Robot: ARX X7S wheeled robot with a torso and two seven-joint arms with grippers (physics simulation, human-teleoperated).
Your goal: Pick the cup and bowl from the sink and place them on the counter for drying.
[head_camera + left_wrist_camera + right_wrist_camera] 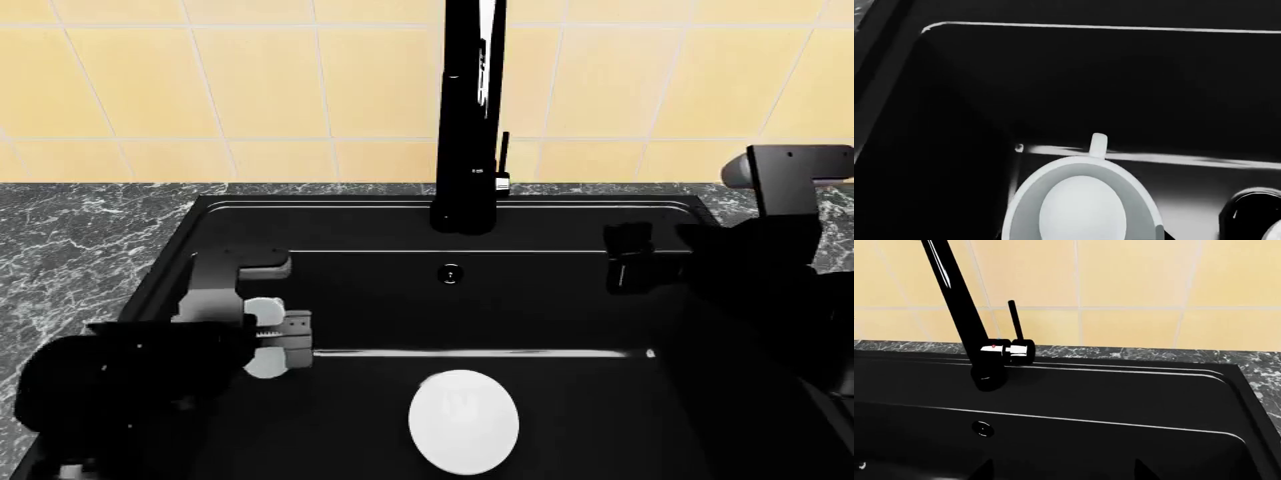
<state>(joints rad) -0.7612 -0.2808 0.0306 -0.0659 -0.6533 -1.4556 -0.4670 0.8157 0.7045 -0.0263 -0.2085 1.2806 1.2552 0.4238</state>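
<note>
At the left side of the sink [200, 215], the left claw [274, 340] is closed on the cup [264, 312], gripping it across its body; the wrist view looks straight into the cup's open mouth, with one finger [1098, 145] outside it on each side. The cup looks light, rigid and smooth, so this grip could slip or tilt. The bowl [463, 420] lies on the sink floor near the middle, wide and shallow, probably best taken by its edge, while the right claw [627, 255] hovers at the far right, and I cannot tell its opening.

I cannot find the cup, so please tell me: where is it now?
In the head view the cup is at the sink's left side, between the left gripper's fingers, left of the bowl.
</note>
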